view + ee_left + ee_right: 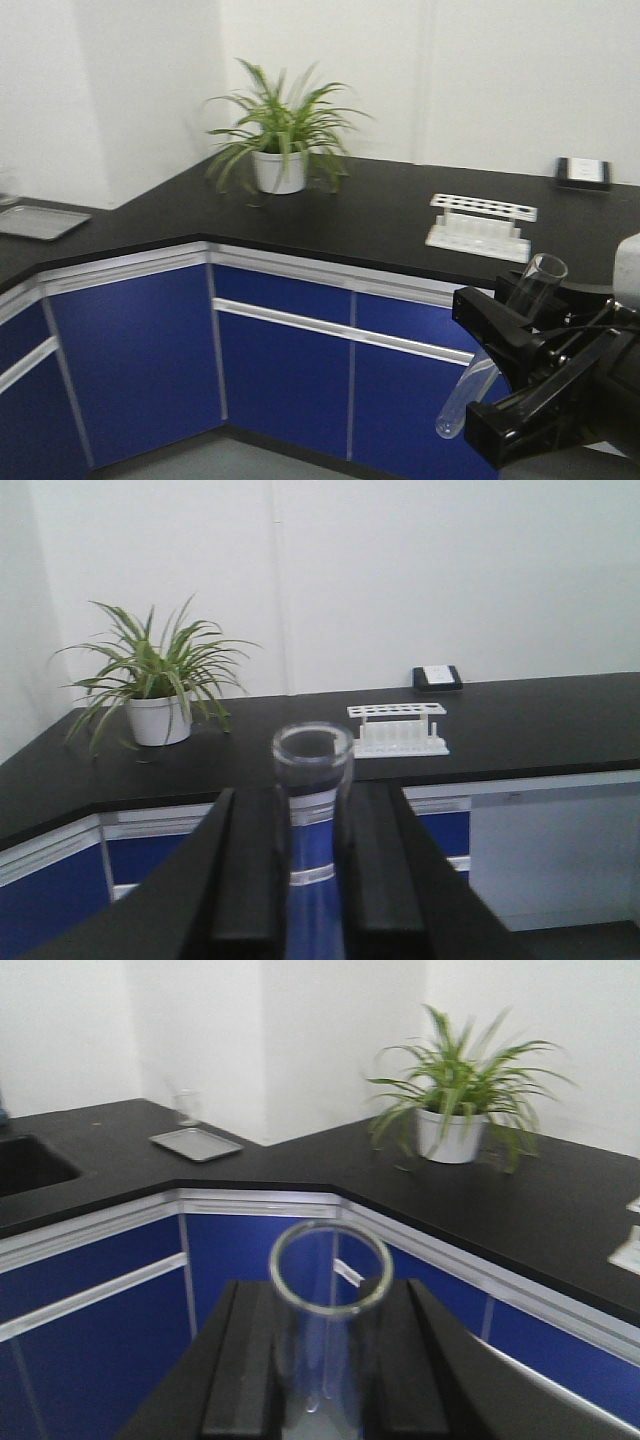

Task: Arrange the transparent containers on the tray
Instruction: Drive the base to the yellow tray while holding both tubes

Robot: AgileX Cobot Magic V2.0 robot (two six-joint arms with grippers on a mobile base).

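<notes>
Test tubes hang in the air on the near side of the black counter, the left tube pinched in the left gripper, the right tube in the right gripper, jaws closed snug below each rim, and this is light, slick, brittle glass, best gripped gently mid-barrel.

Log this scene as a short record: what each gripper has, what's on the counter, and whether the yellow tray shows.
left gripper: shut on a test tube
right gripper: shut on a second test tube
black counter: potted plant, white rack, grey metal tray
yellow tray: not in view
</notes>
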